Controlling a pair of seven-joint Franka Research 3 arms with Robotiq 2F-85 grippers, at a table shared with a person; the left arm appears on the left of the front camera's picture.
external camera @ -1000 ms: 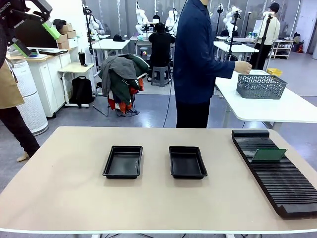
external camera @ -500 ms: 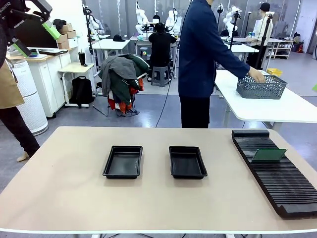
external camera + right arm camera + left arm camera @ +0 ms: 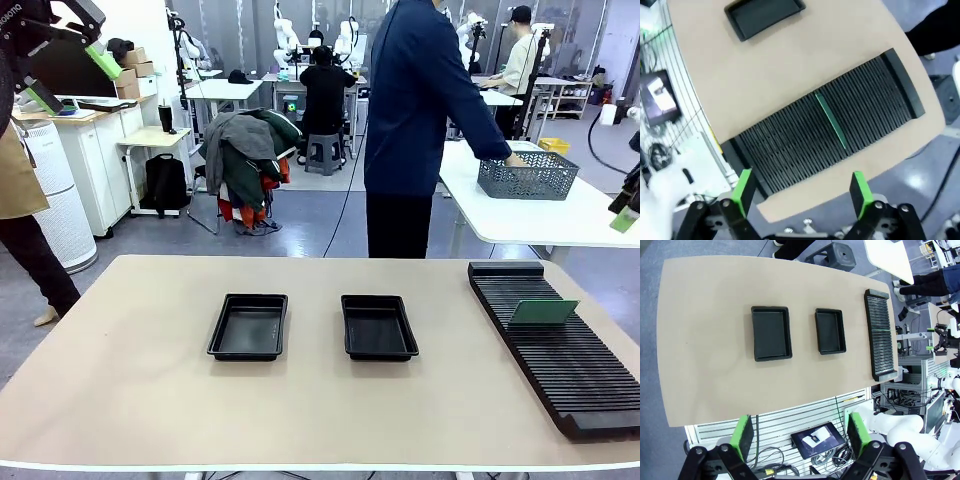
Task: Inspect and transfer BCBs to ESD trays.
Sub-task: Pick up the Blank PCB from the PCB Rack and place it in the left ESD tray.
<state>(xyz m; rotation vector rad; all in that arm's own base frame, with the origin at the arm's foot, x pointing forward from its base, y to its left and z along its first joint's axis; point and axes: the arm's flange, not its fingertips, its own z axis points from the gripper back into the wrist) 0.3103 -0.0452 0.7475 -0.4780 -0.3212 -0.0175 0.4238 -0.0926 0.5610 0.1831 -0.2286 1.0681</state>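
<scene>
Both my hands hang high above the table (image 3: 130,400), holding nothing. My left hand (image 3: 801,431) is wide open, green pads spread, looking down at a slant on the whole tabletop. My right hand (image 3: 801,189) is open too, above the right end of the table, over a long black slotted rack (image 3: 560,370).

Two shallow black trays lie side by side in the middle of the table, a gap between them: the left tray (image 3: 248,326) and the right tray (image 3: 379,327). Their bare floors show.

The rack runs near to far along the table's right side. One green circuit board (image 3: 543,312) stands on edge in a slot toward its far end, well apart from both trays.

Beyond the far edge a person (image 3: 415,120) in dark blue stands turned to the right, one hand inside a grey mesh basket (image 3: 527,174) on a white table (image 3: 560,225) behind.
</scene>
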